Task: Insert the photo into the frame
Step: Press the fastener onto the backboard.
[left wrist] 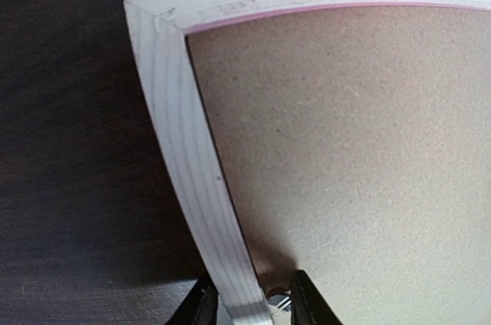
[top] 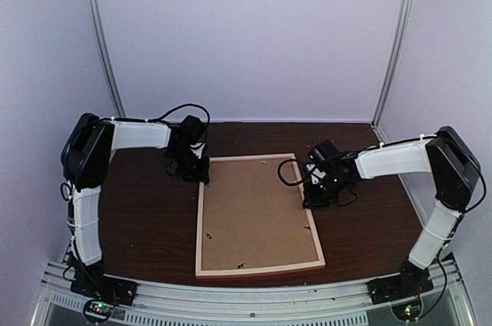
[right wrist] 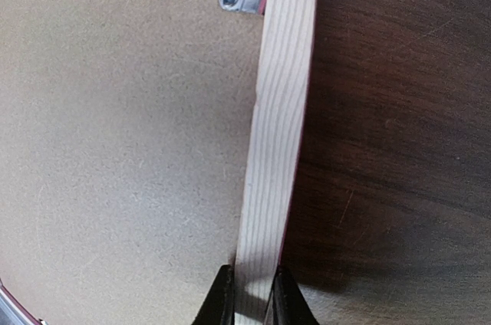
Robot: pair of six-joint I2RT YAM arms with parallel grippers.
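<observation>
The frame (top: 201, 218) lies face down in the middle of the table, pale wood back up, pink rim showing at its edges. A brown backing board (top: 257, 211) fills it. The photo is hidden. My left gripper (top: 198, 171) is at the frame's far left corner. In the left wrist view it (left wrist: 249, 306) stands open astride the left rail (left wrist: 188, 164), with a small metal tab (left wrist: 278, 300) in the gap beside the rail. My right gripper (top: 311, 195) is at the right rail. In the right wrist view it (right wrist: 252, 298) is shut on that rail (right wrist: 280, 110), a finger pressed to each side.
The dark wooden table (top: 146, 218) runs out to either side of the frame. Another metal tab (right wrist: 242, 1) sits on the board further along the right rail. White walls and metal corner posts (top: 104, 41) close in the back. The arm bases stand on the near rail (top: 246, 299).
</observation>
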